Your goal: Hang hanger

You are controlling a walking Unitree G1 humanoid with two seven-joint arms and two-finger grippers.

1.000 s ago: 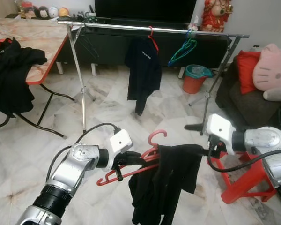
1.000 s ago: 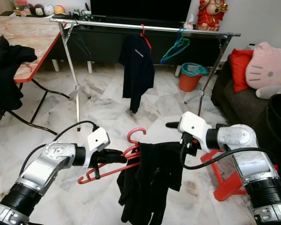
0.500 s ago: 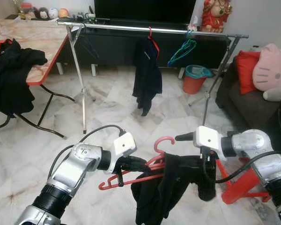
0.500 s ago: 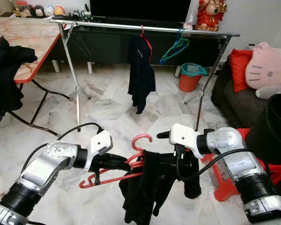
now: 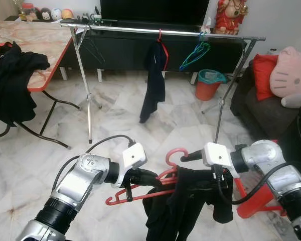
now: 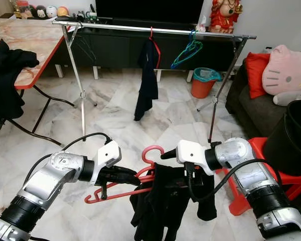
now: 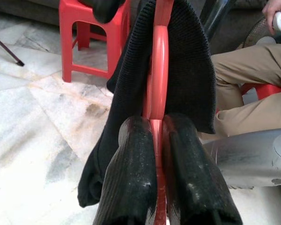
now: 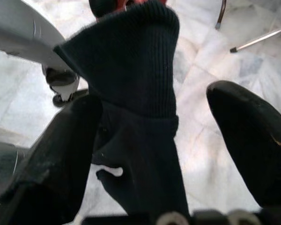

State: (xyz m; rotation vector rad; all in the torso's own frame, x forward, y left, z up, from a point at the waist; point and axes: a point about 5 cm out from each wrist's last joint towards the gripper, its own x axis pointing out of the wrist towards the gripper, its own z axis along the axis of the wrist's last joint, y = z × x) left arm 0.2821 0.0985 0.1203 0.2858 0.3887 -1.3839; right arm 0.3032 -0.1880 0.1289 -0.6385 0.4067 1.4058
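Left gripper (image 7: pixel 154 154) clenched on a stiff red hanger (image 5: pixel 158 182); right gripper (image 8: pixel 154 136) released around its limp black garment (image 5: pixel 183 211). Best held by the frame.

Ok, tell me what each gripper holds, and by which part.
Left gripper is shut on the red hanger at its bar. Right gripper is open around the black garment, not clamping it.

marble table (image 5: pixel 37 35), orange bin (image 5: pixel 209 84), red stool (image 5: pixel 256 198)
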